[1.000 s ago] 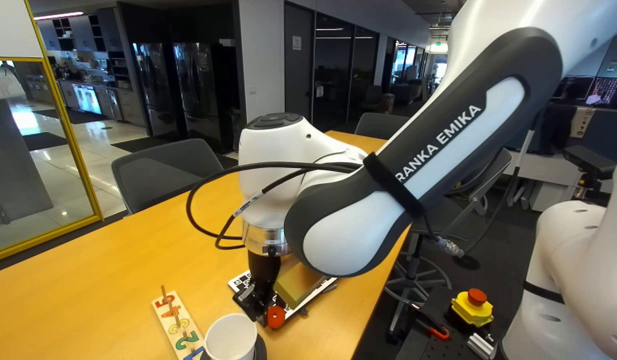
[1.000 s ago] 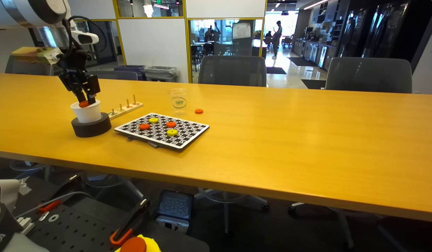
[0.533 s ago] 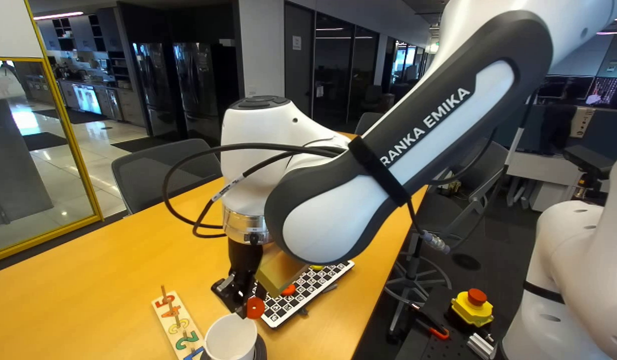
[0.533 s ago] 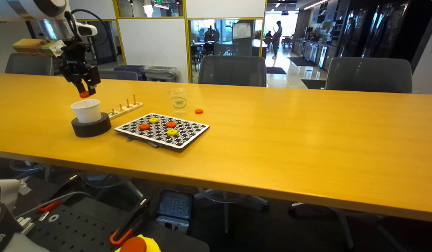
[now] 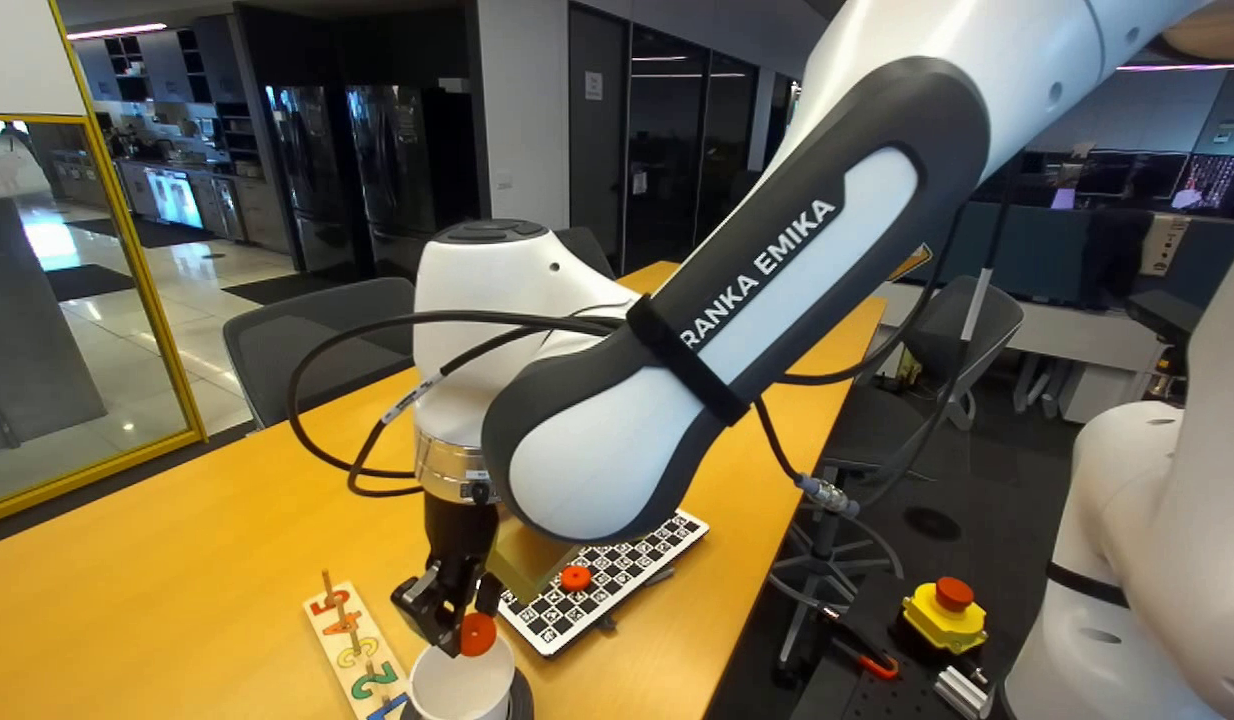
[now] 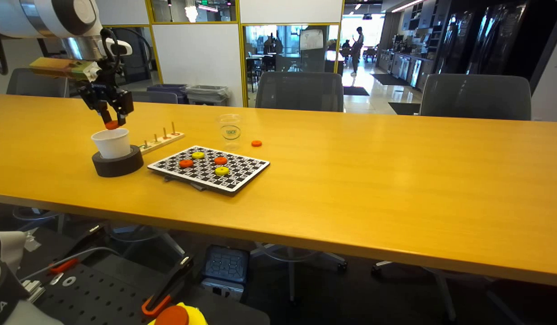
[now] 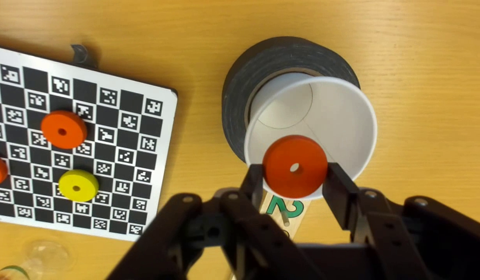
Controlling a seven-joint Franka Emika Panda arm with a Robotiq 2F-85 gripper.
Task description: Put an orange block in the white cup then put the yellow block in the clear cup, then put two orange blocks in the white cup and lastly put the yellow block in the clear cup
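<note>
Gripper jaws spread just the diameter of the holed orange disc pinched between them; disc above white paper cup, overlapping its rim in wrist view; advise centring over the mouth, lowering slightly, releasing without nudging the rim.

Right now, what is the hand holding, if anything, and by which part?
The hand holds an orange disc, gripped by opposite sides of its round edge.
</note>
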